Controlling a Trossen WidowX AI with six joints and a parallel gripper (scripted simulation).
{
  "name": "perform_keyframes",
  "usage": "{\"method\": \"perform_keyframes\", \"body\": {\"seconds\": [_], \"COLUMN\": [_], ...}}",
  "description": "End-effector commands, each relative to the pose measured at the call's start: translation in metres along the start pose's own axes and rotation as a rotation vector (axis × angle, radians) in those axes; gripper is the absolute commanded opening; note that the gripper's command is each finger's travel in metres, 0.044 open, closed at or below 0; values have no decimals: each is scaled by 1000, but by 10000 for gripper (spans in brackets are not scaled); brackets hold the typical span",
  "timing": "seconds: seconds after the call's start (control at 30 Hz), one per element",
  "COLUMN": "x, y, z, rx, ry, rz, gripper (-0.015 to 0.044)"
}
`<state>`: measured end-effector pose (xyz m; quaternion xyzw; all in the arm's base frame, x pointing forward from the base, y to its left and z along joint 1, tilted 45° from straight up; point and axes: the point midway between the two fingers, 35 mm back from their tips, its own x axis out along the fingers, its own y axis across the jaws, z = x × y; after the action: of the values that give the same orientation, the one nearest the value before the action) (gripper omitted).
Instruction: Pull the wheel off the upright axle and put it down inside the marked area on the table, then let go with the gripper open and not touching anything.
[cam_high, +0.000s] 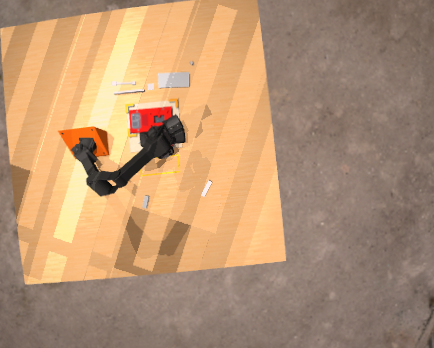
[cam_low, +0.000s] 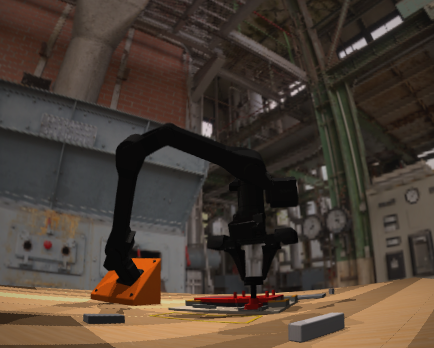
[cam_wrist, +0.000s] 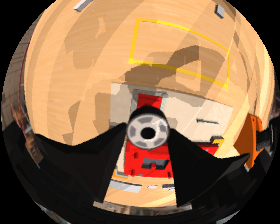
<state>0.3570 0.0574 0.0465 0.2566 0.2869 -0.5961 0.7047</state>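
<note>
the black parallel-jaw gripper (cam_wrist: 148, 136) is clamping the pale grey round wheel (cam_wrist: 148, 132), holding it above the flat red base plate (cam_high: 145, 119) near the middle of the striped wooden worktop (cam_high: 240, 200), just beside the yellow-outlined marked area (cam_wrist: 181, 50).

Grey plate (cam_high: 174, 79) lying flat near table's far edge. Two thin rods (cam_high: 129, 91) just beside. Grey block (cam_low: 316, 326) apart, near front.

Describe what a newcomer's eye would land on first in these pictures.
The black arm arches from its orange base over the wooden table. Its gripper is shut on a pale wheel, held above the red plate. The yellow-outlined marked area lies beside that plate.
</note>
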Motion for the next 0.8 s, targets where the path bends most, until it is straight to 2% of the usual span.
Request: {"method": "perform_keyframes", "body": {"seconds": [0.0,0.57,0.77], "x": [-2,-8,-21], "y": [0,0,0], "z": [0,0,0], "rx": [7,6,5], "ry": [3,2,3], "rz": [0,-1,-1], "gripper": [0,0,0]}}
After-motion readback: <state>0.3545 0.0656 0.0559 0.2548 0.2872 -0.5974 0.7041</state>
